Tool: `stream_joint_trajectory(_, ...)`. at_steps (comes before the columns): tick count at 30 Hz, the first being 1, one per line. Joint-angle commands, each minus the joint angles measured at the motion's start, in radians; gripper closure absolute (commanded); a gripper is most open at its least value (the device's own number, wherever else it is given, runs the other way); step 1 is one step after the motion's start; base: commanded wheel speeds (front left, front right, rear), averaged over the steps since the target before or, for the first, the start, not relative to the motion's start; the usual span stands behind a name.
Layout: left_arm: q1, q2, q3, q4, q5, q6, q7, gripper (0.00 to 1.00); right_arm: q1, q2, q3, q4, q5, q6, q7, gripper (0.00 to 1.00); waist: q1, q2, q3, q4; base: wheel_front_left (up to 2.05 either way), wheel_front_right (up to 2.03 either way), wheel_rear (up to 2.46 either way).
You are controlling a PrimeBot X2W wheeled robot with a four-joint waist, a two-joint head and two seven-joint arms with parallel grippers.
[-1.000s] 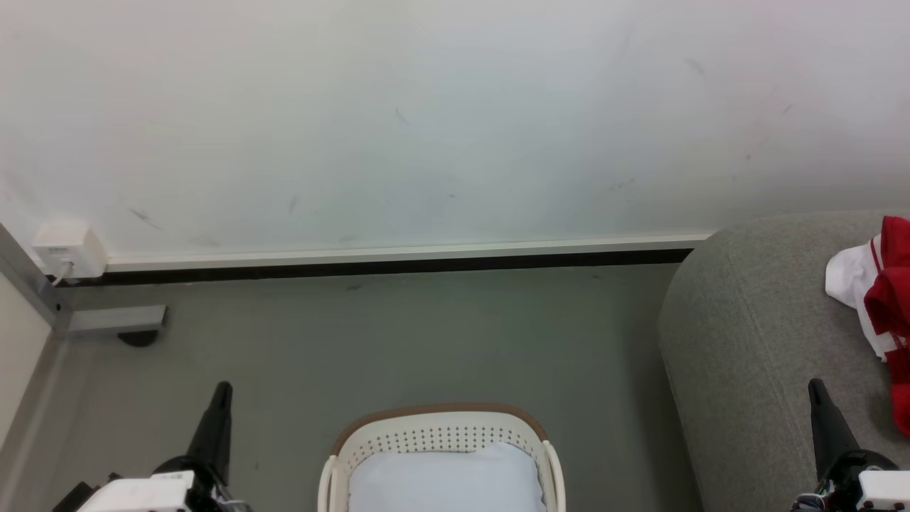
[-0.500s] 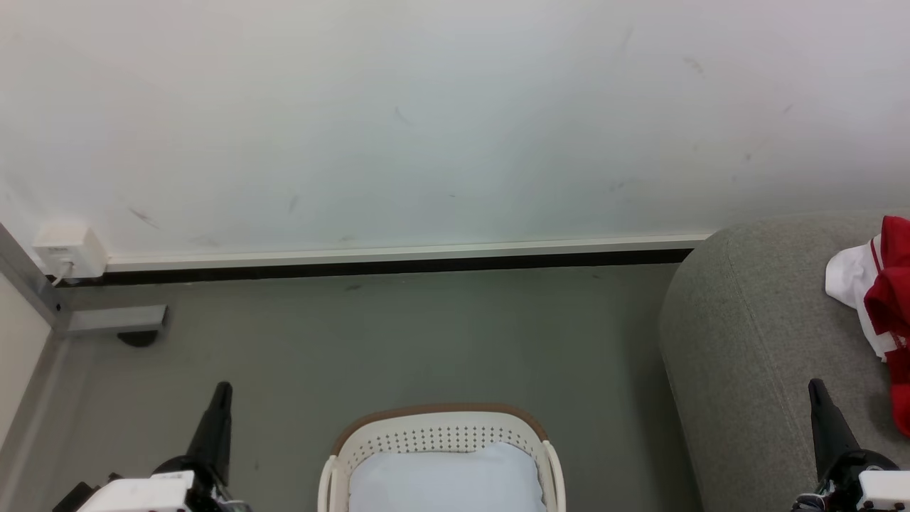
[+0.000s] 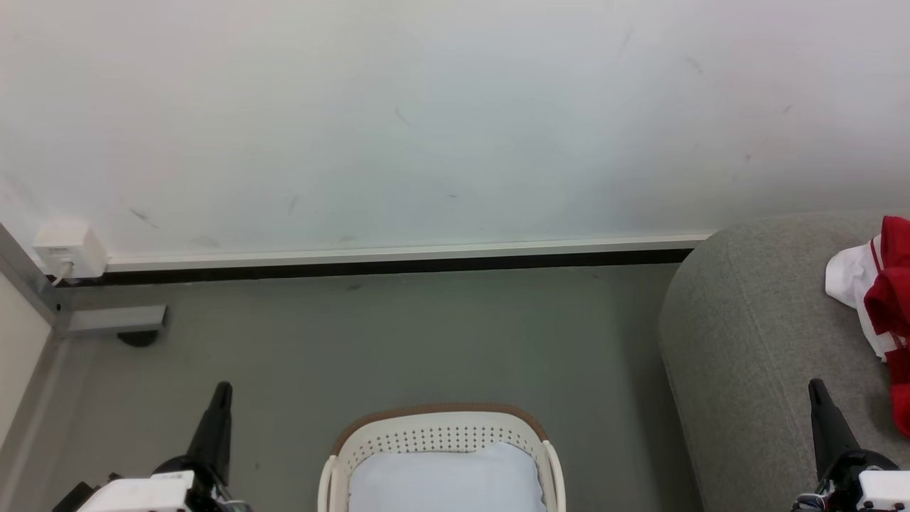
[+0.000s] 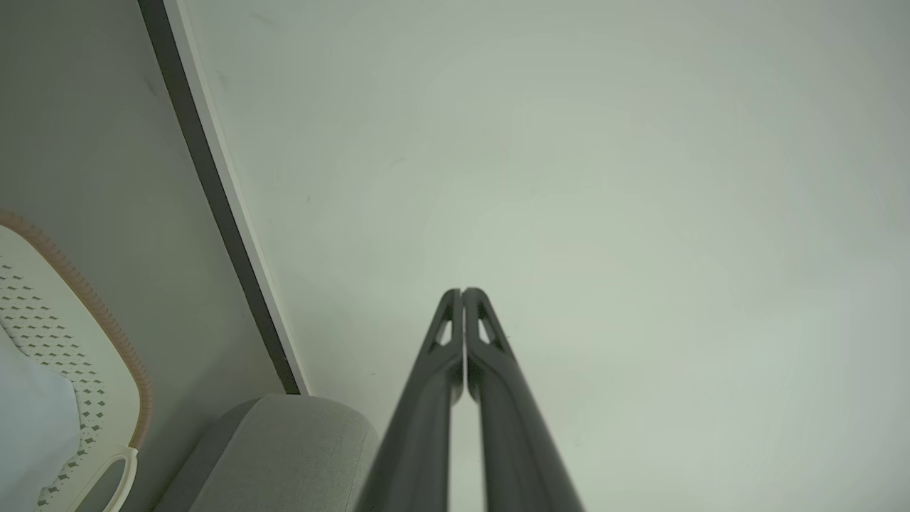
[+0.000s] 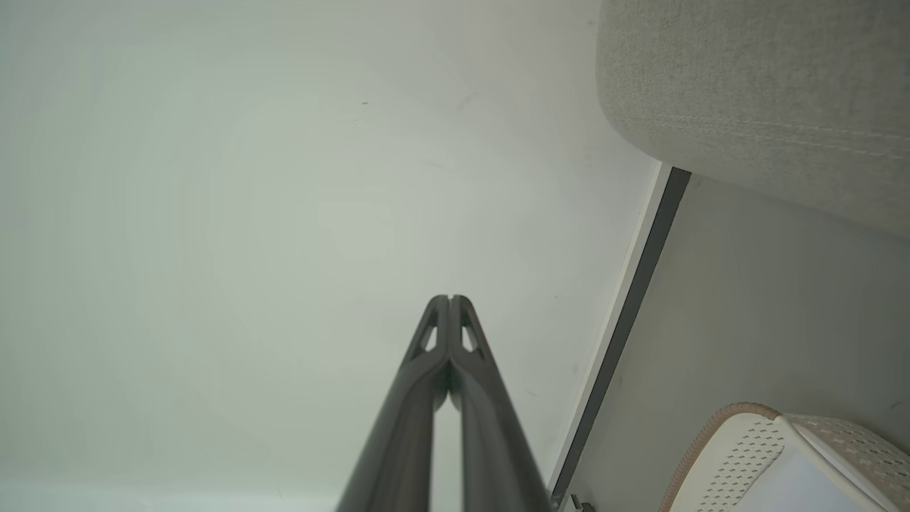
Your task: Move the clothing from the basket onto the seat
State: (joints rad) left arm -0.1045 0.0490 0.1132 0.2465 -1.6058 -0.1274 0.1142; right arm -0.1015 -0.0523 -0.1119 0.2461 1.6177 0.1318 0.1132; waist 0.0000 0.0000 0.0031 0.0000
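Red clothing with white trim (image 3: 887, 299) lies on the light-grey seat (image 3: 753, 341) at the right edge of the head view. The cream basket (image 3: 441, 434) with a brown rim stands on the floor at the bottom centre; a pale bluish-white cloth (image 3: 446, 480) lies inside it. My left gripper (image 3: 222, 391) is shut with nothing in it, low at the left of the basket. My right gripper (image 3: 816, 387) is shut and empty over the seat's front part. Both wrist views show shut fingertips, left gripper (image 4: 463, 291) and right gripper (image 5: 449, 299), pointing at the white wall.
A white wall with a skirting board (image 3: 398, 256) runs behind the grey floor (image 3: 398, 341). A white wall socket (image 3: 67, 249) and a metal frame foot (image 3: 114, 320) sit at the far left. The basket (image 4: 64, 355) and seat (image 5: 753, 99) edges show in the wrist views.
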Motion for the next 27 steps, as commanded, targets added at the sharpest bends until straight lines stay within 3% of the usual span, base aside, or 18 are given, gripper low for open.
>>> stream_joint_trajectory(1,-0.009,0.002,0.002,-0.003,-0.013,-0.006,0.003,1.00,-0.012,0.001,-0.004,-0.003,-0.007,-0.002,0.002,1.00,0.0000,0.0000,0.000,0.000,0.00,0.00,0.00)
stream_joint_trajectory(27,-0.009,0.002,0.002,-0.003,-0.013,-0.006,0.003,1.00,-0.013,0.001,-0.005,-0.003,-0.008,-0.002,0.003,1.00,0.0000,0.0000,0.000,0.000,0.00,0.00,0.00)
